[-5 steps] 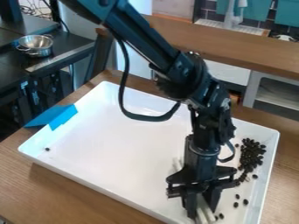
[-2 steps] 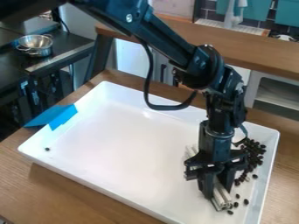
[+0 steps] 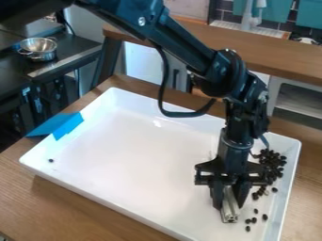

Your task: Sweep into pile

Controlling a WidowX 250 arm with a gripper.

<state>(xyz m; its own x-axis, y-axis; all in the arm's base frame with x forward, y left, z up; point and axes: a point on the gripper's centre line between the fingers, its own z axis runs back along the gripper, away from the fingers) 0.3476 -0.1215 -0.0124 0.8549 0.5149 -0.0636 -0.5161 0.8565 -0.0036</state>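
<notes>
Low in the right half of the white tray hangs the black gripper, its fingers on either side of a pale grey sweeping bar that it grips. Just right of the gripper, dark beans lie heaped along the tray's right side, partly hidden by the arm. Several loose beans lie below the heap, right of the bar's near end. One lone bean is at the tray's near left corner.
Blue tape covers the tray's left rim. The tray's raised walls surround the work area on a wooden table. A metal bowl stands on a dark counter at the upper left.
Since the first frame, the gripper and bar have moved right and somewhat toward the far side. Most recently the bar has turned more toward the camera. Beans near its end have shifted slightly right.
</notes>
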